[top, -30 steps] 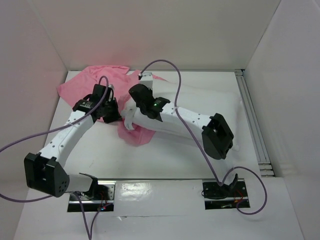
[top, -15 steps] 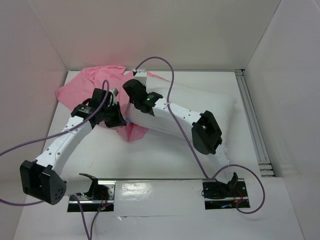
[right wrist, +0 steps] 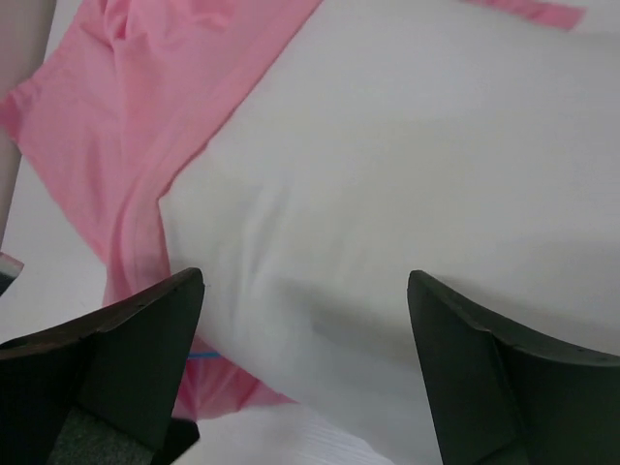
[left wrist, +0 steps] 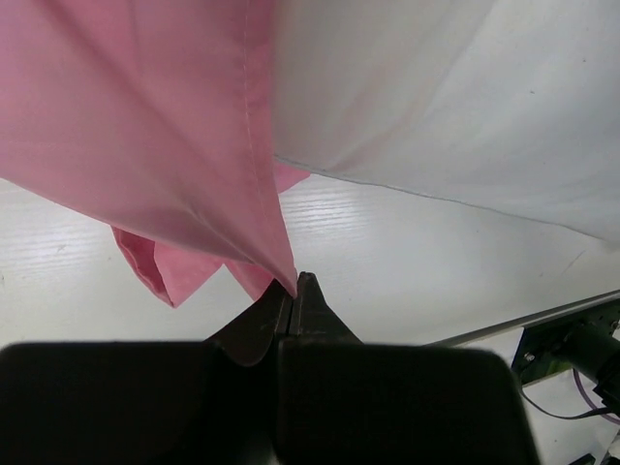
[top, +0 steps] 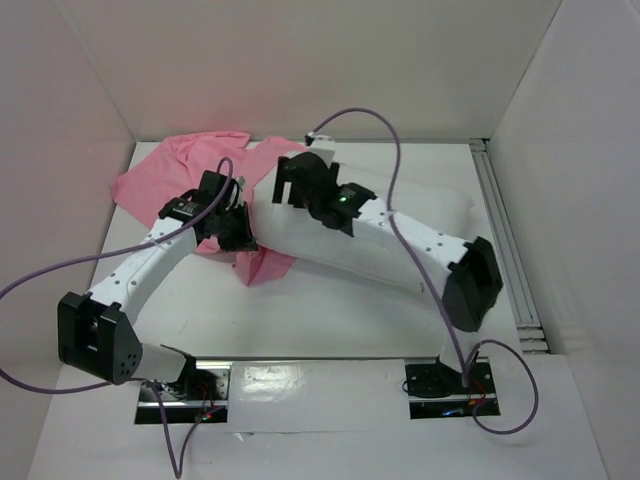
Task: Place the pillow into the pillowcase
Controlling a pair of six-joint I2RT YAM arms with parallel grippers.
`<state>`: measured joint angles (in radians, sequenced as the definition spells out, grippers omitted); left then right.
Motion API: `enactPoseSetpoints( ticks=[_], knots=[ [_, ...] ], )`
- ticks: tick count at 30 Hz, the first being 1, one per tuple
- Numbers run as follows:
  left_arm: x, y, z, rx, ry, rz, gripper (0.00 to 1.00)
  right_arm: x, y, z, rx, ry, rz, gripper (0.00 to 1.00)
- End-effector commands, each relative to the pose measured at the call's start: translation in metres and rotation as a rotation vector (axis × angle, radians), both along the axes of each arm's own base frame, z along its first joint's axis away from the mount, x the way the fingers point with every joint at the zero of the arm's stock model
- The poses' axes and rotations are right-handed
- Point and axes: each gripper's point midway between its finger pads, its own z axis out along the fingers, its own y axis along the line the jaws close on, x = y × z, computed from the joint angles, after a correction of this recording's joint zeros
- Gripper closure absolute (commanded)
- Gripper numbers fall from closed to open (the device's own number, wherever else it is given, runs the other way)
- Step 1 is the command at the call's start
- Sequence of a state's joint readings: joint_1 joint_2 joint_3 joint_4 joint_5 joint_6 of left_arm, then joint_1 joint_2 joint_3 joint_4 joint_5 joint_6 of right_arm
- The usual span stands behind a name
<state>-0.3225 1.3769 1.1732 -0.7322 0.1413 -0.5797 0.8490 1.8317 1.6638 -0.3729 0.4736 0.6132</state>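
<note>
Pillow [top: 420, 200], plump plain white fabric, lies across the far right of the table [top: 330, 310], its left end overlapping the thin pink pillowcase [top: 160, 165] bunched toward the far-left corner, close to the walls. Left gripper [left wrist: 294, 286] is clamped on the pillowcase's stitched hem; right gripper [right wrist: 305, 281] hangs spread wide above the pillow

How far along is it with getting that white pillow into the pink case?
Little looks done: most of the pillow lies bare, only its left end meeting the bunched pillowcase; whether that end is inside, I can't tell. In hand: the left gripper pinches the case's edge, and the right gripper hangs open over the pillow. Left: working the whole pillow inside.
</note>
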Motion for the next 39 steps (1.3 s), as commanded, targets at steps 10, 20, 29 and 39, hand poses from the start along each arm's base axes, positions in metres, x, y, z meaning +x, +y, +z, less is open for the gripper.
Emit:
enactPoseSetpoints(
  ticks=[10, 20, 29, 39],
  knots=[
    [0.010, -0.020, 0.022, -0.061, -0.052, -0.033, 1.00, -0.054, -0.316, 0.010, -0.158, 0.187, -0.624, 0.01],
    [0.024, -0.032, 0.041, -0.075, -0.089, -0.054, 1.00, -0.085, -0.389, -0.088, -0.060, 0.433, -0.640, 0.00],
    [0.040, -0.075, 0.071, -0.120, -0.134, -0.156, 1.00, -0.053, -0.289, -0.033, 0.265, 0.144, -0.286, 1.00],
    [0.003, -0.173, 0.086, -0.097, -0.101, -0.410, 1.00, -0.066, -0.247, 0.046, 0.245, 0.007, -0.234, 1.00]
  ],
)
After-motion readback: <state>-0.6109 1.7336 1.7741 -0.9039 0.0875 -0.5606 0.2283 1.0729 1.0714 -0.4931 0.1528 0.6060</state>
